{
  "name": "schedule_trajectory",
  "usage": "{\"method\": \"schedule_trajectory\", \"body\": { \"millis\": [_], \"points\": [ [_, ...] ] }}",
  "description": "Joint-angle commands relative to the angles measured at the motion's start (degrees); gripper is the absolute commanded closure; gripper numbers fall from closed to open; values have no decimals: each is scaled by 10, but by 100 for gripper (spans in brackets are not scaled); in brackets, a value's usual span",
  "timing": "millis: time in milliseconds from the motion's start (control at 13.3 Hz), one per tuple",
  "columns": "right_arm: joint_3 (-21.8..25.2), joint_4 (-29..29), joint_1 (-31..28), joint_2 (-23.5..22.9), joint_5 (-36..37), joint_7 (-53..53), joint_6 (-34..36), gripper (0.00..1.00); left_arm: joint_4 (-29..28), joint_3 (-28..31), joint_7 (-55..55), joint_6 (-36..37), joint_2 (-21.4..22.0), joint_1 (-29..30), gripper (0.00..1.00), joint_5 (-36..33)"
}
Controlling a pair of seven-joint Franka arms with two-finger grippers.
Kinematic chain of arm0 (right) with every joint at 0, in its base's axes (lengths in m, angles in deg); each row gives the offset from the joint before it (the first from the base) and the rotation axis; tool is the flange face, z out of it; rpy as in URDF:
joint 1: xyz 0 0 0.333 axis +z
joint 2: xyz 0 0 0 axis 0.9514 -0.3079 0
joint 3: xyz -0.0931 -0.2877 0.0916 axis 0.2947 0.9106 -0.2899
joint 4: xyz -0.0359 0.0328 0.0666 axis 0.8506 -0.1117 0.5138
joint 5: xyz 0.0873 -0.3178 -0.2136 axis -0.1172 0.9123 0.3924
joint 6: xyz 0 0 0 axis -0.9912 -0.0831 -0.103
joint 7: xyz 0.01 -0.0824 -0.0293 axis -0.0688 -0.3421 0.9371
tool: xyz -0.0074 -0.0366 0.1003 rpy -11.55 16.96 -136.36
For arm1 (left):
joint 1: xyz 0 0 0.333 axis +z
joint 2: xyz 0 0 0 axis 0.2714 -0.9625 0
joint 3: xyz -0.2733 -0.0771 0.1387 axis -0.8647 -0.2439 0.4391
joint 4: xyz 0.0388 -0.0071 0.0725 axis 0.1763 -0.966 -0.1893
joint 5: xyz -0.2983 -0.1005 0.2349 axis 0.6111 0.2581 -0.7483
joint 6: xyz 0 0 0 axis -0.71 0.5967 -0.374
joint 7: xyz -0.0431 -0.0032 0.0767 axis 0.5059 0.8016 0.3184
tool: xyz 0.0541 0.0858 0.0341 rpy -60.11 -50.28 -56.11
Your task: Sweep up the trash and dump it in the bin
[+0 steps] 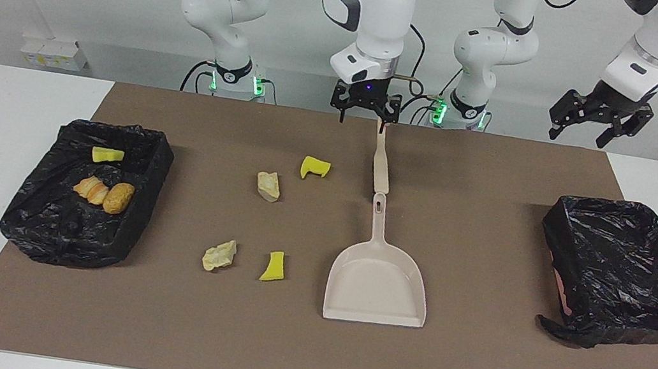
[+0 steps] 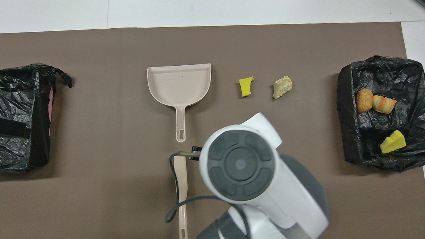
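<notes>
- The right gripper [image 1: 363, 118], fingers spread and empty, hangs near the dustpan end of the brush [image 1: 381, 153]. To my eye the handle is the next pick, best taken squarely across its slim, smooth plastic stem.
- The left gripper [image 1: 598, 122], fingers spread and empty, waits above the table near the empty bin [image 1: 622, 271].
- The dustpan [image 1: 378, 281] is flat beige plastic, lying in line with the brush.
- Four pieces of trash [image 1: 268, 185] lie loose beside the dustpan: spongy yellow wedges and pale crumbly chunks.
- Three more sit in the crinkly black-lined bin [image 1: 39, 227] at the right arm's end.
</notes>
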Motion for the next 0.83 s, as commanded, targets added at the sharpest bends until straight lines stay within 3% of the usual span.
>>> {"method": "schedule_trajectory", "body": {
  "millis": [0, 302, 528, 754],
  "points": [
    [3, -58, 32, 10, -17, 38, -55, 0, -7, -2, 1, -2, 10, 5, 0, -9],
    [3, -89, 89, -25, -23, 71, -92, 0, -7, -3, -2, -2, 10, 3, 0, -9],
    [3, -90, 94, -55, -23, 63, -115, 7, -20, -10, -5, -33, 6, -16, 0, -6],
    [2, -113, 94, -64, -29, 51, -136, 15, -59, -10, -12, -194, -40, -71, 0, -5]
  ]
}}
